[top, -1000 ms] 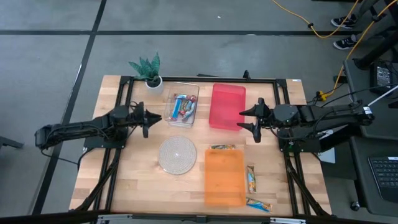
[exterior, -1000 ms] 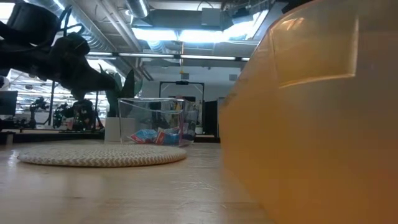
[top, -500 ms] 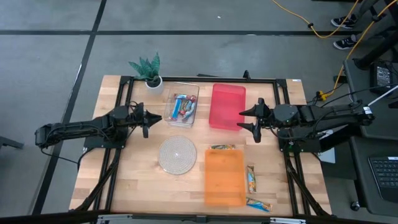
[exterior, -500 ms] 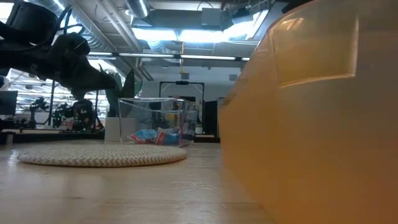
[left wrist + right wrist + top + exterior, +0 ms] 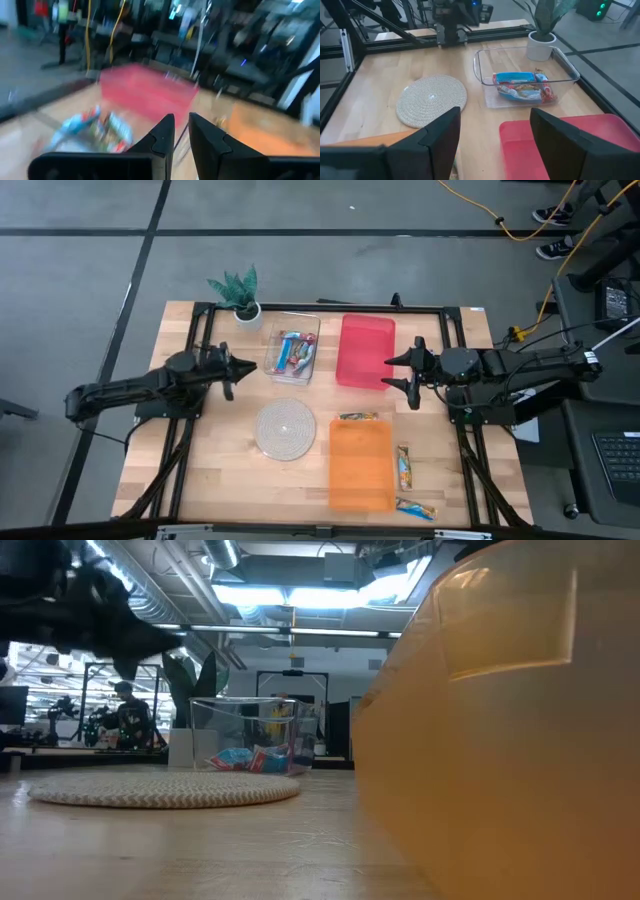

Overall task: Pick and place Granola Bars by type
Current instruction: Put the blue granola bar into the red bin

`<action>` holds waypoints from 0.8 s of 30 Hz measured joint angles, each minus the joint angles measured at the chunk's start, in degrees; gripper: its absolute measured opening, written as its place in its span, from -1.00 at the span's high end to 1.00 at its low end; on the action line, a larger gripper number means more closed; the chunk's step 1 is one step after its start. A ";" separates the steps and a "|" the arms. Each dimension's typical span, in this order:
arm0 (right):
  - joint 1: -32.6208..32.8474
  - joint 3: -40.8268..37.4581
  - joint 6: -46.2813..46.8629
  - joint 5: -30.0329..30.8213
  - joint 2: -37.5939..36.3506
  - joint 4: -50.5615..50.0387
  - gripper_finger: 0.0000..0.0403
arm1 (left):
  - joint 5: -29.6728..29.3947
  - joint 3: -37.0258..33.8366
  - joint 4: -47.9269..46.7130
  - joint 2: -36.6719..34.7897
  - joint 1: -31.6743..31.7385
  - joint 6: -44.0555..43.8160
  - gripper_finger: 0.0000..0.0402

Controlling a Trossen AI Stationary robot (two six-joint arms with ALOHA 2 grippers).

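Left gripper (image 5: 234,367) hung nr the clear plastic bin (image 5: 292,358) w/ wrapped granola bars (image 5: 291,352), fingers nearly together, empty. Right gripper (image 5: 400,372) sat by the red plastic bin (image 5: 366,351), fingers wide apart.

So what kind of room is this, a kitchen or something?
More likely a robot lab or workshop. Two arms work at a framed wooden table, yellow cables trail over a bare grey floor, and the low view shows ceiling strip lights and equipment racks behind.

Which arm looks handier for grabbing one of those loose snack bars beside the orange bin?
Probably the right. The loose bars lie by the orange bin on the right arm's side, and the right gripper hangs open nearby. The left gripper, nearly shut, is across the table by the clear bin.
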 joint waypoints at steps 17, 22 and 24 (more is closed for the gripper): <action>-0.15 -0.02 2.07 0.42 1.22 0.97 -0.20 | 0.50 0.00 5.43 -4.81 -10.58 -0.02 0.75; -0.15 -0.02 4.91 0.44 1.25 1.24 -0.20 | 0.46 0.00 5.16 -4.60 -10.58 0.00 0.76; -0.15 -0.02 4.69 0.44 1.25 1.25 -0.20 | 0.60 0.00 4.29 -4.64 -10.58 3.08 0.75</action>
